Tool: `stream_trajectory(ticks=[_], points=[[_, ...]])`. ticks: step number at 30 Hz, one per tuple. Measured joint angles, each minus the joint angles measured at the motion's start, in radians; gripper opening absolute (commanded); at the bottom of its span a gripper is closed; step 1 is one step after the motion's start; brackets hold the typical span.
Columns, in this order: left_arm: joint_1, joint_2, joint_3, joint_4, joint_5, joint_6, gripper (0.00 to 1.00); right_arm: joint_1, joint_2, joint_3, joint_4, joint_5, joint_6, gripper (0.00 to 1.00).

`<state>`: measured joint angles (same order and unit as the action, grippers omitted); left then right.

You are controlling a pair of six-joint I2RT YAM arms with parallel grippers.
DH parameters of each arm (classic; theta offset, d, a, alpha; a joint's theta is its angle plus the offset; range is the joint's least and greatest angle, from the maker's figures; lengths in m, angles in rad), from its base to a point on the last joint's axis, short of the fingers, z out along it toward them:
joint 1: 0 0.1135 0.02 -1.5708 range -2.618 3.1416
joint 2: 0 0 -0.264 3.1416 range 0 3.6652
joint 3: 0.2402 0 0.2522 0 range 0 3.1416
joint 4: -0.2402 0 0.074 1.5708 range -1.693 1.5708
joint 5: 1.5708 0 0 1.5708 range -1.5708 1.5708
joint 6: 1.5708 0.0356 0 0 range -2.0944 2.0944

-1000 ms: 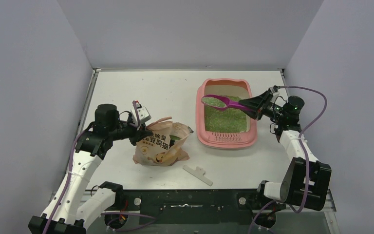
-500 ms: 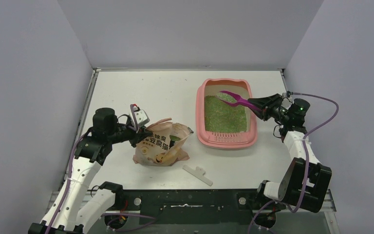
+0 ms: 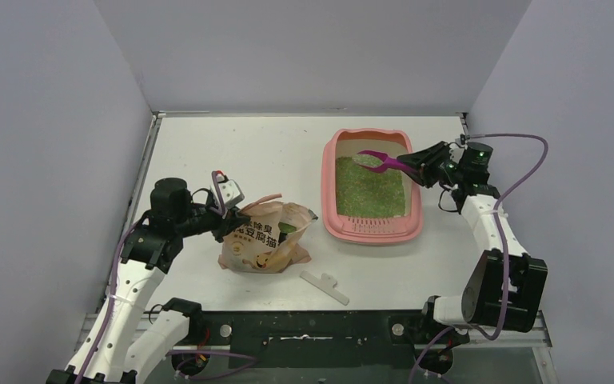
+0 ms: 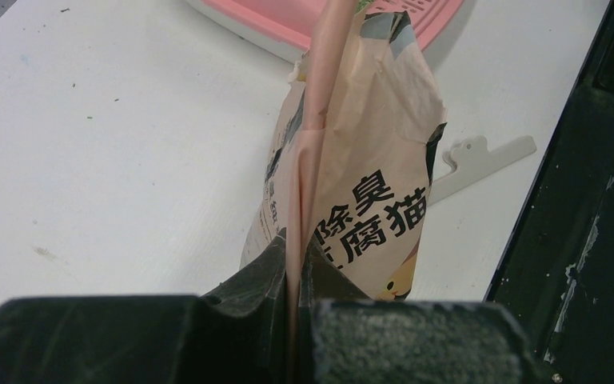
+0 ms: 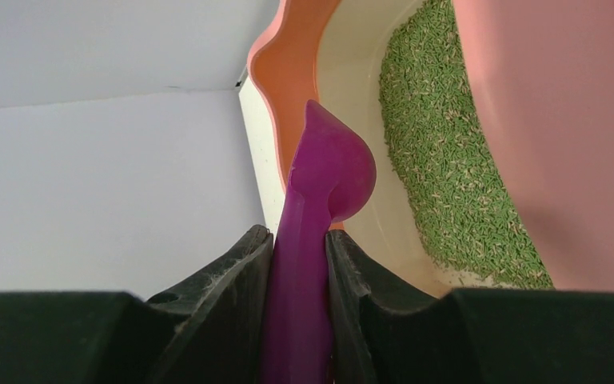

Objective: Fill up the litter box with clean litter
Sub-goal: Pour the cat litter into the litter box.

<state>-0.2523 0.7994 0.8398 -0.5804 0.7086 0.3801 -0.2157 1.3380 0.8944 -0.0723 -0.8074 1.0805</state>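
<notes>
The pink litter box [image 3: 372, 233] lies right of centre with a bed of green litter [image 3: 370, 190] inside. My right gripper [image 3: 420, 170] is shut on the handle of a magenta scoop [image 3: 382, 162], which is held over the box's far part with litter in it. In the right wrist view the scoop [image 5: 329, 172] hangs above the litter [image 5: 448, 152], near the box rim [image 5: 288, 72], with the gripper [image 5: 298, 244] clamped on its handle. My left gripper [image 3: 236, 218] is shut on the top flap of the beige litter bag [image 3: 268, 240]. The left wrist view shows this grip [image 4: 294, 252] on the bag [image 4: 372, 168].
A flat white plastic piece [image 3: 325, 286] lies on the table in front of the bag, also seen in the left wrist view [image 4: 480, 156]. Grey walls close in the table on three sides. A black rail [image 3: 312, 328] runs along the near edge.
The scoop was level and full of litter over the box; it has since turned and shifted a little to the right. The left arm barely moved.
</notes>
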Motion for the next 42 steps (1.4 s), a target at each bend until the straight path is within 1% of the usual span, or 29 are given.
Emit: stream_trajectory(ticks=[6, 18, 25, 34, 42], points=[[0.0, -0.004, 0.0, -0.003, 0.0, -0.008, 0.0, 0.061, 0.065, 0.086, -0.041, 0.077, -0.05, 0.0], [0.0, -0.005, 0.0, -0.005, 0.0, -0.013, 0.0, 0.13, 0.156, 0.138, -0.049, 0.162, -0.063, 0.0], [0.0, -0.005, 0.0, -0.005, 0.0, -0.014, 0.0, 0.15, 0.186, 0.186, -0.045, 0.196, -0.062, 0.0], [0.0, -0.005, 0.0, -0.006, 0.0, -0.014, 0.0, 0.157, 0.199, 0.192, -0.057, 0.236, -0.067, 0.0], [0.0, -0.003, 0.0, -0.006, 0.0, -0.014, 0.0, 0.214, 0.199, 0.208, -0.072, 0.235, -0.084, 0.0]])
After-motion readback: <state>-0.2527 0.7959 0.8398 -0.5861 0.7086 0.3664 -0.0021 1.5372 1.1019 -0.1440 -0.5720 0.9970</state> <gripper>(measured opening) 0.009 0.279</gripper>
